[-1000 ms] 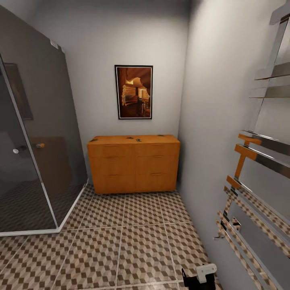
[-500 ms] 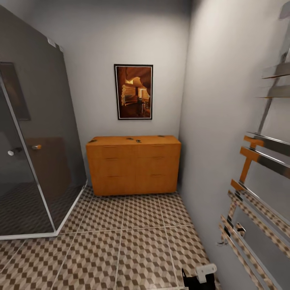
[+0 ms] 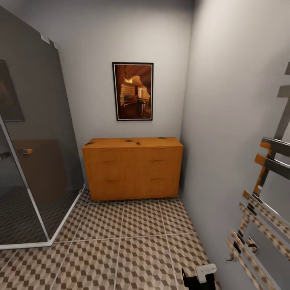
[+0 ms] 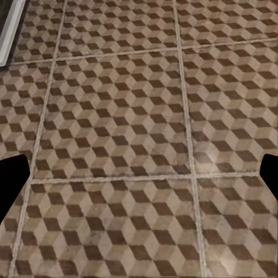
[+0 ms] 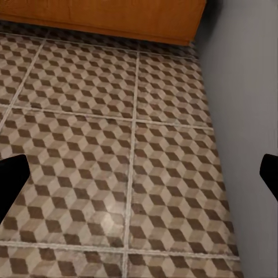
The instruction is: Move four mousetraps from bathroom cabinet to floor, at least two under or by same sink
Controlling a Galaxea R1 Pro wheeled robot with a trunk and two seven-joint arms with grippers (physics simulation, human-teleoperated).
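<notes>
The orange-brown cabinet (image 3: 133, 171) stands against the far wall, ahead of me across the cube-patterned floor (image 3: 121, 245). Several tiny mousetraps lie on its flat top: one near the left end (image 3: 89, 143), two close together in the middle (image 3: 129, 140) (image 3: 138, 143), one near the right end (image 3: 162, 138). My left gripper (image 4: 139, 179) hangs open over bare floor tiles (image 4: 116, 116), its dark fingertips (image 4: 11, 179) wide apart. My right gripper (image 5: 139, 179) is open too, above tiles (image 5: 87, 145) near the cabinet's base (image 5: 104, 17) and the grey wall. Both are far from the traps.
A dark glass shower enclosure (image 3: 36, 161) with a pale frame takes the left side. A chrome towel rail (image 3: 262, 201) juts from the close right wall. A framed picture (image 3: 133, 91) hangs above the cabinet. Part of my right arm (image 3: 199, 278) shows low down.
The whole view has shifted: the cabinet looks slightly larger and lower, the shower and towel rail slide outward. The traps on the cabinet have not moved.
</notes>
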